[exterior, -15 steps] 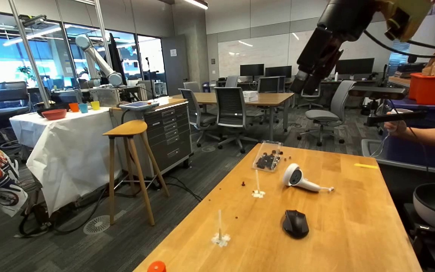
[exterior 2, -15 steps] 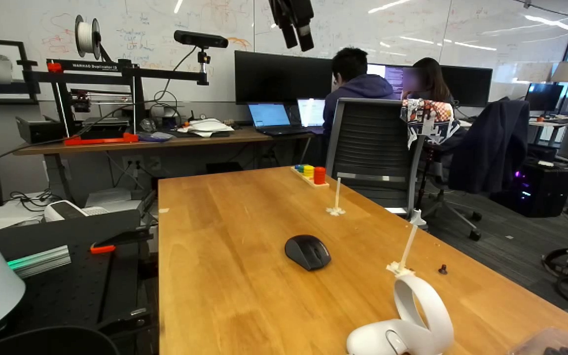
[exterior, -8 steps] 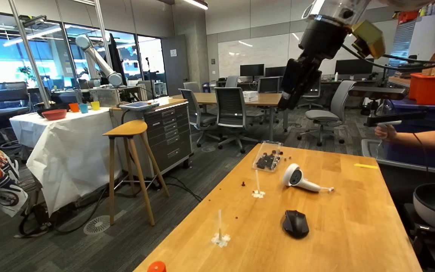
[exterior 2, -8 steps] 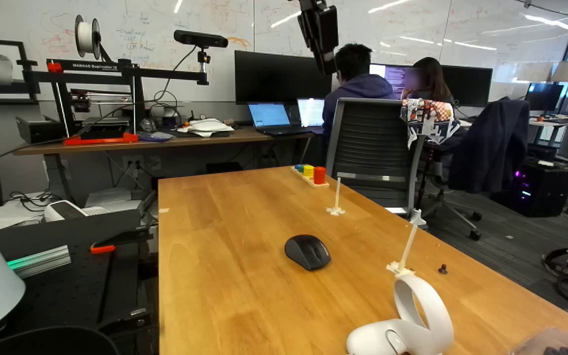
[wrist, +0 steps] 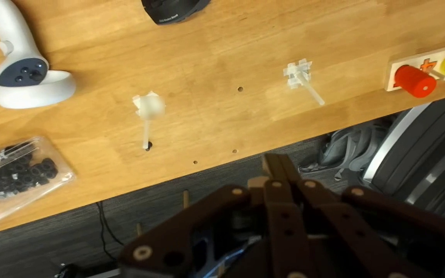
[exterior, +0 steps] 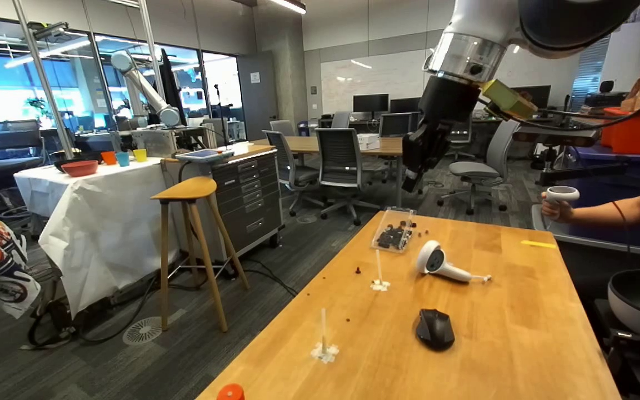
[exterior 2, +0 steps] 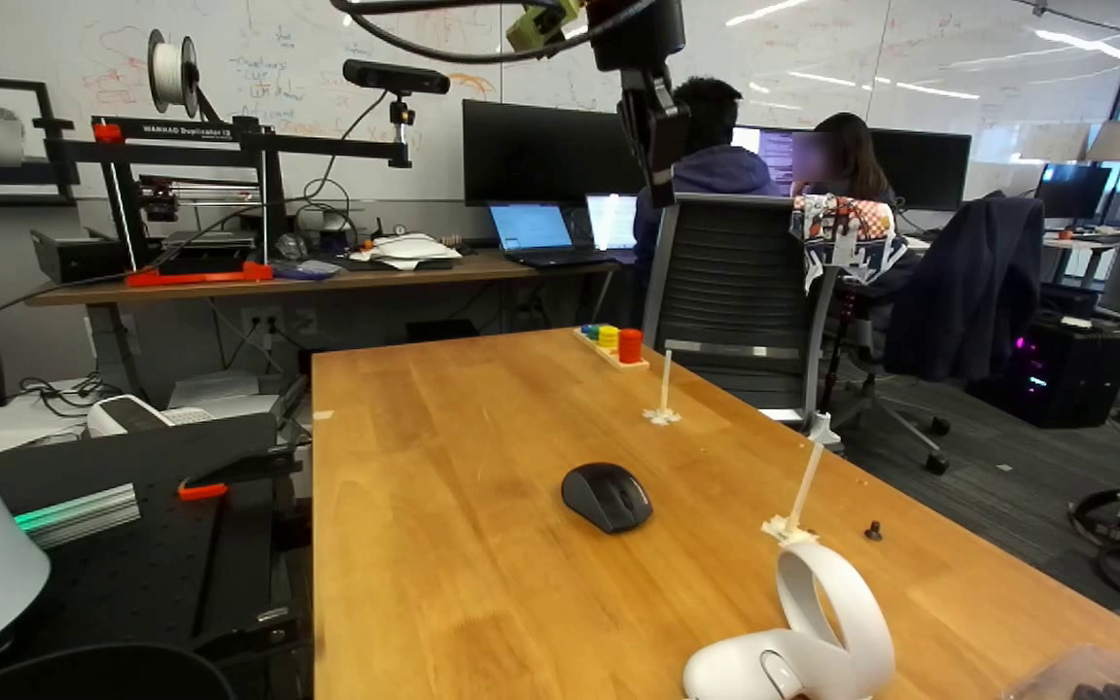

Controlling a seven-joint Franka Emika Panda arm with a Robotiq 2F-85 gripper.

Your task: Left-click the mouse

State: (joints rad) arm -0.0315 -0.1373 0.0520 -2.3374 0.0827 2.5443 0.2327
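The black mouse point(exterior: 435, 330) rests on the wooden table point(exterior: 498, 366) and shows in both exterior views. In the wrist view only part of the mouse point(wrist: 174, 8) shows, cut off by the top edge. High above the table hangs my gripper point(exterior: 410, 180), well apart from the mouse. An exterior view puts the gripper point(exterior 2: 660, 185) in front of the office chair. Its fingertips meet in the wrist view, where the gripper point(wrist: 276, 159) has nothing between its pads, and floor beyond the table's edge lies behind it.
A white controller point(wrist: 25, 83), a clear box of small dark parts point(wrist: 17, 170) and two upright taped sticks point(exterior 2: 665, 384) point(exterior 2: 806, 486) stand on the table. A board with coloured pegs point(exterior 2: 630, 346) sits at one end. A person's hand point(exterior: 558, 212) holds another controller beside the table.
My gripper has come down toward the table and swung sideways, left in one exterior view and right in the other. Its jaws have gone from open to shut. The mouse has stayed put.
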